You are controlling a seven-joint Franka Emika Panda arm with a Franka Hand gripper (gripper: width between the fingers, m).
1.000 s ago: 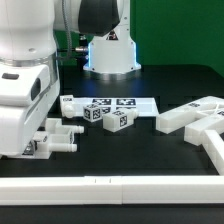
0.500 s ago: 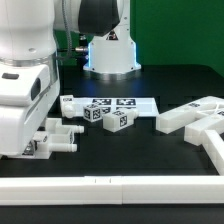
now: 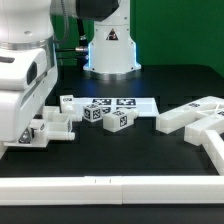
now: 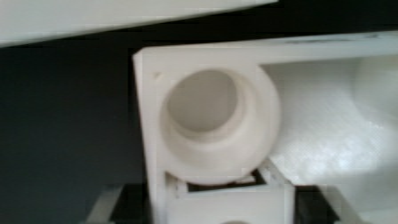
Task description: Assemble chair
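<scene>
My gripper [image 3: 38,128] is at the exterior view's left, low over the table, shut on a white blocky chair part [image 3: 58,127]. In the wrist view that part [image 4: 214,100] fills the picture, with a round recess in its face, and sits between the dark fingers of the gripper [image 4: 217,203]. Three small tagged white blocks [image 3: 97,113] stand near the middle. Larger white chair slabs [image 3: 195,114] lie at the exterior view's right.
The marker board [image 3: 130,102] lies flat behind the small blocks. A long white border rail [image 3: 110,185] runs along the front, and another [image 3: 214,150] runs along the right. The robot base [image 3: 108,50] stands at the back.
My gripper and the held white part have moved up and slightly toward the exterior view's left. The other parts have not moved.
</scene>
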